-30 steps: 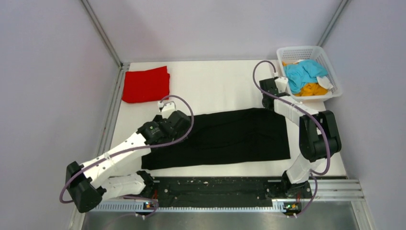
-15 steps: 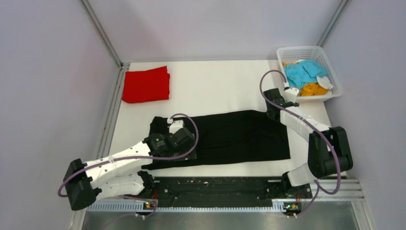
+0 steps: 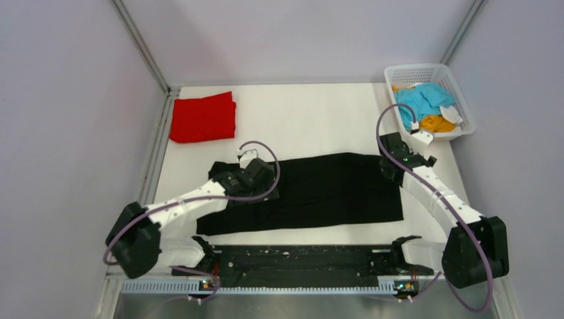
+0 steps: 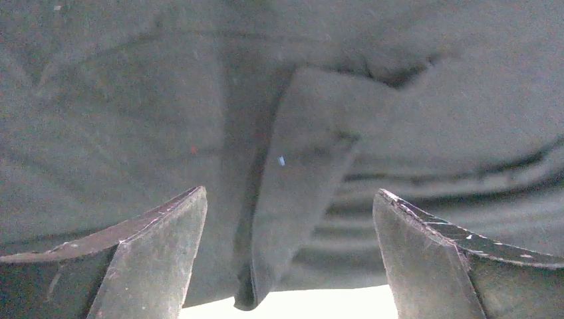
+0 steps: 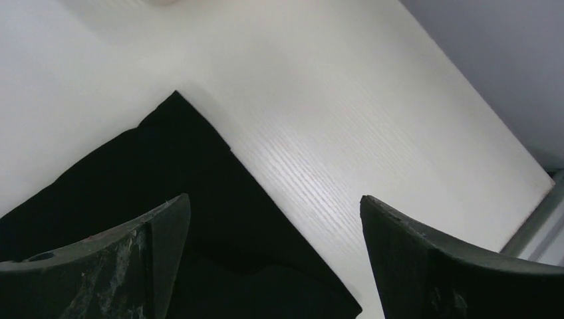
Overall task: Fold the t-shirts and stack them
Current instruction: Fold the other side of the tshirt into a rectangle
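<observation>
- On the white table [image 3: 299, 119], we see the black t-shirt [image 3: 326, 189] spread as a long flat band across the near middle, left to right.
- Left gripper [image 4: 289, 194]: fingers spread wide, gripping nothing.
- It sits over the shirt's left end, near the far edge; in the left wrist view black cloth fills nearly everything past the fingers.
- A folded flap of that cloth runs down between the two fingers in that view. We cannot tell if the tips touch it.
- A sliver of bright table shows at the bottom between the fingers.
- Right gripper [image 5: 273, 199]: fingers also wide apart, nothing held.
- It hangs at the shirt's far right corner. In the right wrist view that corner points up between the fingers, bare table beyond it.
- Touching or just above the cloth there: we cannot tell.
- Red t-shirt [image 3: 203, 117]: folded, lying at the far left corner of the table, well apart from both grippers.
- White mesh basket [image 3: 425, 70] at the far right corner, near the right wrist.
- Inside it, the light blue t-shirt [image 3: 422, 101] is bunched on top and the orange t-shirt [image 3: 435, 123] shows under it at the near side.
</observation>
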